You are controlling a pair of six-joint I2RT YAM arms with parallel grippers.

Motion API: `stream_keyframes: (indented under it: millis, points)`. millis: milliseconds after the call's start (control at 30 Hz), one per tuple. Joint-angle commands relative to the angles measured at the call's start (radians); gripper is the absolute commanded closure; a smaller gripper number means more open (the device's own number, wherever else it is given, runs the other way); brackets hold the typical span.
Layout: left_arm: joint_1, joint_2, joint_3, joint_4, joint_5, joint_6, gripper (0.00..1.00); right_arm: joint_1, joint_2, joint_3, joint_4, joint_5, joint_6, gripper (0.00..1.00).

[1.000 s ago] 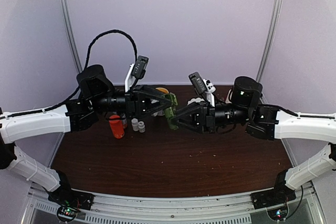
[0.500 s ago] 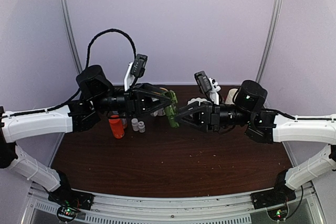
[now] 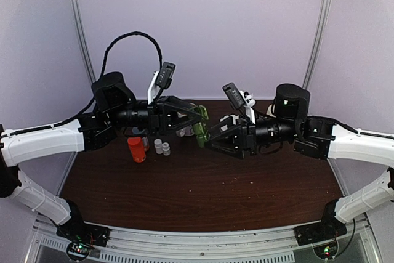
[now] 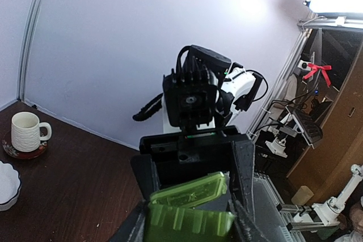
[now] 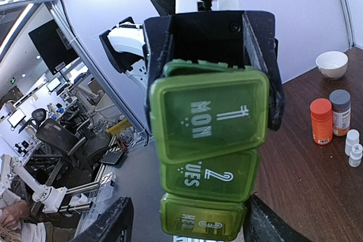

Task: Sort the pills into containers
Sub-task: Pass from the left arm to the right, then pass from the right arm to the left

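An orange bottle (image 3: 136,149) and two small white bottles (image 3: 162,146) stand on the dark brown desk (image 3: 203,195). To their right, the left gripper (image 3: 197,122) is clamped on the green pill box (image 5: 207,157), holding it off the desk. The right gripper (image 3: 211,141) faces it, fingers spread apart beside the box's lower end (not pressing it). The glossy translucent lids, rounded squares, read "MON 1" and "TUES 2"; the third is tilted and reads "WED 3".

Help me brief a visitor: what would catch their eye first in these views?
The bright green pill box, held in mid-air by the left fingers, lids reading MON, TUES. The right fingers stand open either side of its free end. An orange bottle stands on the table, left of it from above.
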Motion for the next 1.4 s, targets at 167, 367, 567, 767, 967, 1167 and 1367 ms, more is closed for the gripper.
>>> stream_keyframes:
  millis: [167,367,567,767,967,1167,1367]
  points:
    - [0.005,0.007,0.027,-0.012,-0.007,0.026,0.75,0.014,0.049,0.058,-0.072,0.04,-0.033,0.57]
    - [0.006,-0.009,0.01,-0.015,-0.024,0.029,0.42,0.014,0.048,0.036,-0.03,0.045,-0.009,0.67]
    - [0.008,-0.059,-0.035,-0.02,-0.075,0.029,0.02,0.014,0.031,0.022,-0.017,0.066,-0.013,0.69]
    - [0.011,-0.08,-0.089,0.031,-0.065,-0.013,0.1,0.014,0.016,0.006,0.016,0.075,-0.011,0.69]
    - [0.011,-0.034,-0.099,0.12,0.002,-0.069,0.39,0.014,0.022,0.009,0.043,0.055,0.004,0.69]
    - [0.01,-0.025,-0.093,0.118,0.015,-0.07,0.32,0.014,0.019,0.009,0.038,0.062,0.003,0.69]
    - [0.01,-0.014,-0.088,0.106,0.023,-0.065,0.49,0.014,0.022,0.01,0.04,0.064,0.003,0.69]
